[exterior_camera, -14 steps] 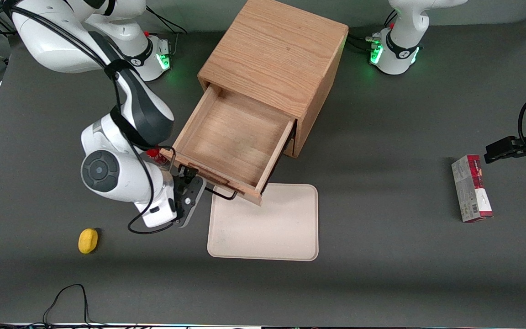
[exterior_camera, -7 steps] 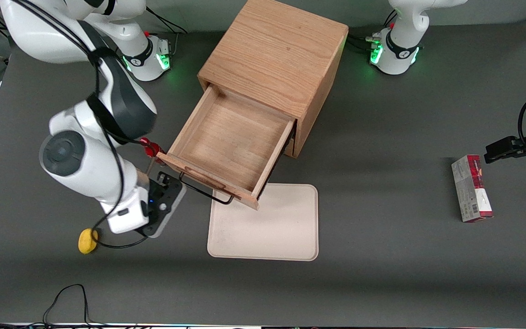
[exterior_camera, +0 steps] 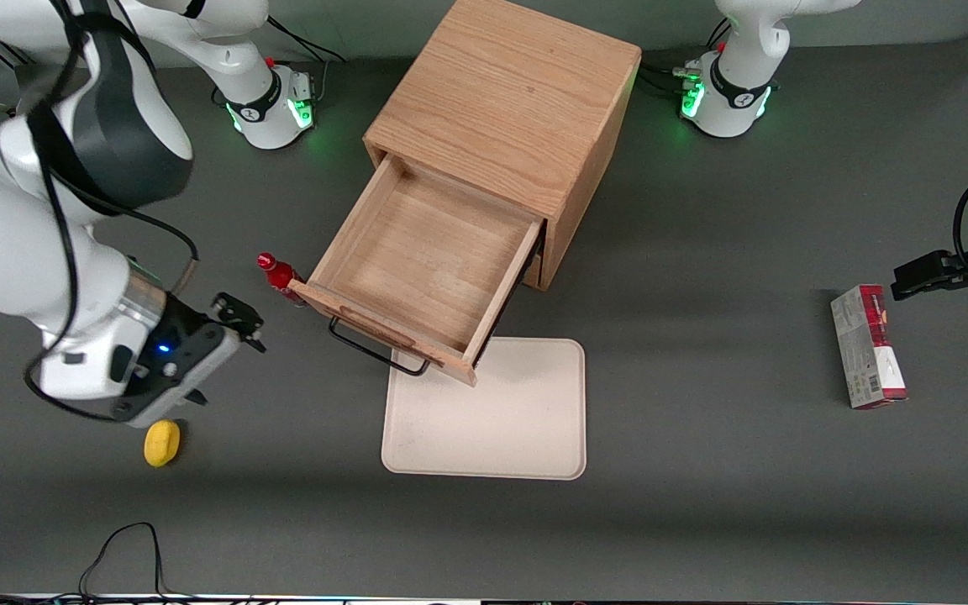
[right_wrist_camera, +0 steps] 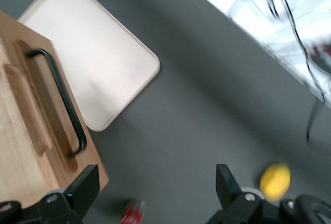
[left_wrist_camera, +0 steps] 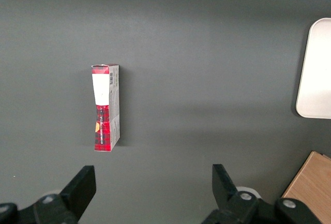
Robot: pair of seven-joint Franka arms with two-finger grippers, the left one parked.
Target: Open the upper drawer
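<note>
The upper drawer [exterior_camera: 427, 265] of the oak cabinet [exterior_camera: 505, 101] is pulled far out, its wood-lined tray bare and its dark wire handle [exterior_camera: 375, 351] hanging over the edge of a cream tray. In the right wrist view the drawer front [right_wrist_camera: 36, 131] and its handle [right_wrist_camera: 59, 102] show beside the cream tray [right_wrist_camera: 98, 63]. My gripper [exterior_camera: 236, 319] is open and holds nothing. It hangs above the table toward the working arm's end, well apart from the handle. The drawer beneath is hidden.
A small red bottle [exterior_camera: 278, 270] stands against the drawer's front corner. A yellow lemon-like object [exterior_camera: 161, 442] lies nearer the front camera than my gripper. The cream tray [exterior_camera: 492, 420] lies in front of the drawer. A red-and-white box [exterior_camera: 867, 346] lies toward the parked arm's end.
My gripper has let go of the handle and swung away from the drawer toward the working arm's end of the table, rising. The drawer stays pulled out.
</note>
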